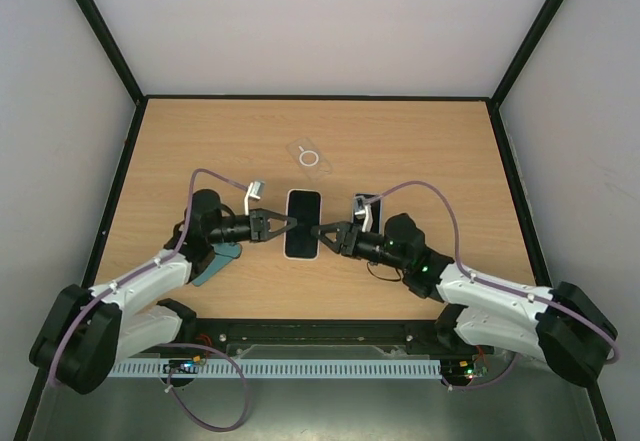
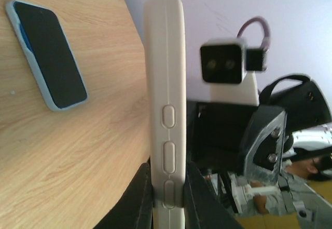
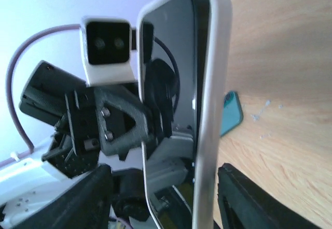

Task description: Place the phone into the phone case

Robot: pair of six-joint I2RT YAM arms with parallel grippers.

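Observation:
A phone with a black screen (image 1: 302,223) is held up inside a white phone case (image 2: 165,83), well above the table's middle. My left gripper (image 1: 289,224) is shut on the left long edge of the case, its fingers (image 2: 139,198) pinching just below the side buttons. From the right, my right gripper (image 1: 323,233) stands open. In the right wrist view its two fingers straddle the white case edge (image 3: 211,83) and the glossy screen (image 3: 171,57) without closing on them.
A clear case with a ring (image 1: 309,154) lies further back. A second phone in a blue case (image 1: 367,204) (image 2: 49,55) rests by the right wrist. A teal case (image 1: 215,264) (image 3: 232,112) lies beside the left arm.

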